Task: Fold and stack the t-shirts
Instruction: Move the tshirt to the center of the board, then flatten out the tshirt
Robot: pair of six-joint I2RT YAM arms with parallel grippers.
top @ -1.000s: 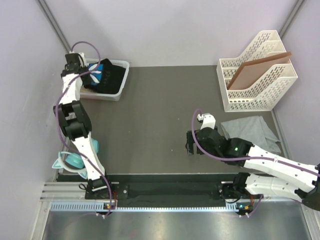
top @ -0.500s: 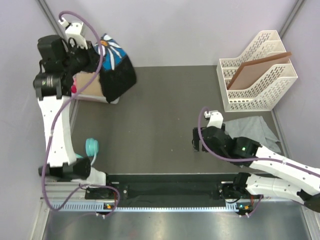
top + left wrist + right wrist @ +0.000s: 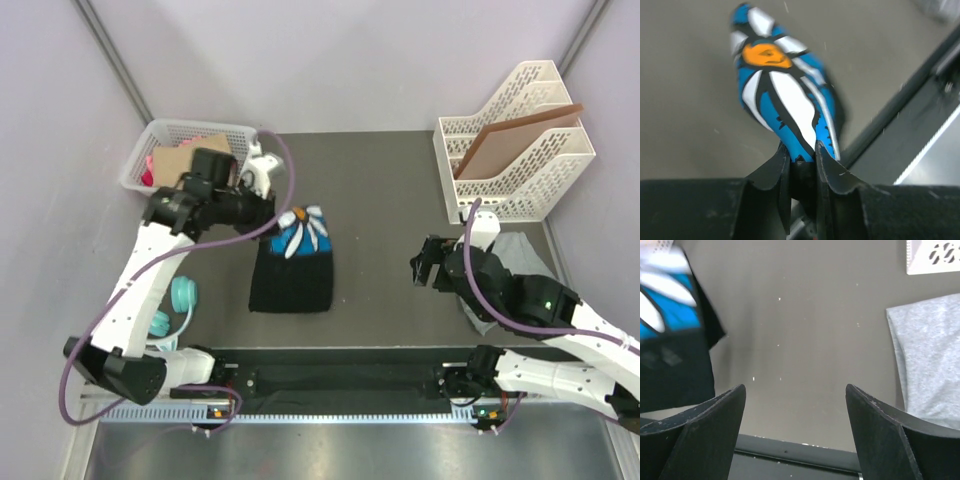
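The black t-shirt with a blue-and-white flower print hangs bunched over the table's left-middle. My left gripper is shut on its top edge and holds it up; in the left wrist view the printed cloth runs out from between my closed fingers. The shirt also shows in the right wrist view. The light grey t-shirt lies crumpled at the right, partly under my right arm, and shows in the right wrist view. My right gripper is open and empty above bare table.
A white basket holding brown card and red items stands at the back left. A white file rack with a brown board stands at the back right. A teal object lies near the left arm's base.
My left gripper has lifted the black shirt out of the basket and carried it right and toward the near side. My right gripper has moved right and a little back, toward the grey shirt.
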